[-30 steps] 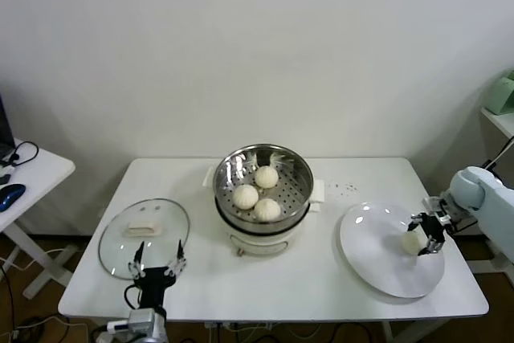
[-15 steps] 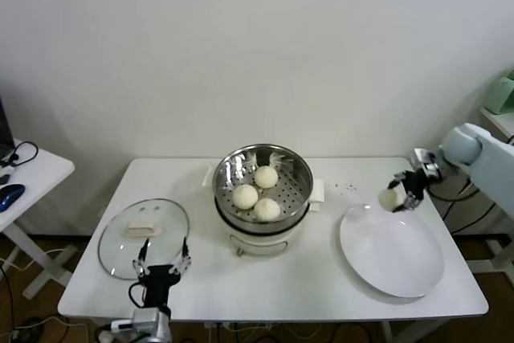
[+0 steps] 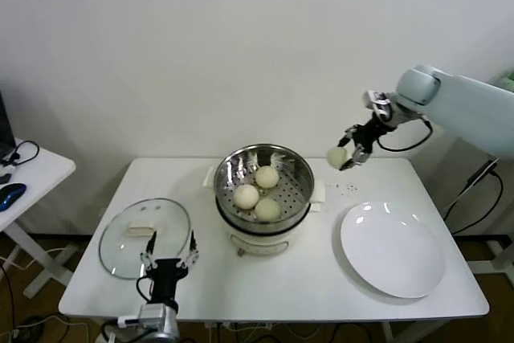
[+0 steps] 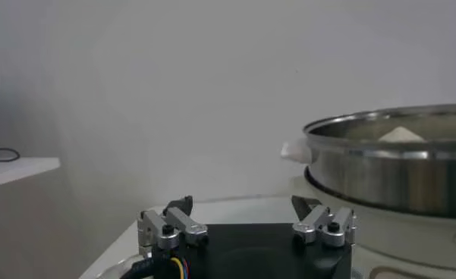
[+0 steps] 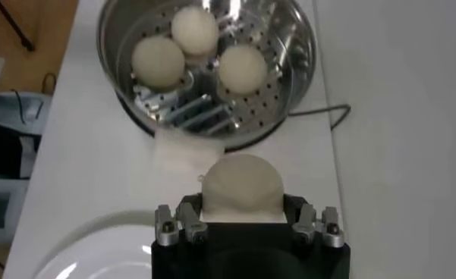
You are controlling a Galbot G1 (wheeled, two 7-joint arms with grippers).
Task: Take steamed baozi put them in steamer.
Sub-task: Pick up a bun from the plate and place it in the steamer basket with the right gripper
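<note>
At the far left of the head view, a small side table [image 3: 36,168] holds a dark cable and a blue mouse [image 3: 10,195]. On the main white table [image 3: 273,287], the glass lid [image 3: 144,238] lies flat near the left front corner. Just in front of it, at the table's near edge, the left gripper [image 3: 169,259] is held level in the air with its fingers spread wide and nothing between them; the left wrist view shows the same open fingers [image 4: 173,221] with the metal rim of the steamer beyond them.

In the middle of the table stands the steamer [image 3: 297,168], a shiny basket with a holed bottom, set on a white cooker base [image 3: 261,242]. Three buns [image 3: 246,196] sit inside it, close together: one toward the back, one to the left, one toward the front.

To the right of the steamer, raised in the air above the table's back edge, the right gripper [image 3: 347,156] grips the fourth bun [image 3: 336,156] between its fingers. The right wrist view shows this bun [image 5: 240,188] held snugly between the two fingers [image 5: 174,225], with the steamer and its three buns below and ahead of it.

Farther right, the white plate [image 3: 392,249] lies on the table with nothing on it.
</note>
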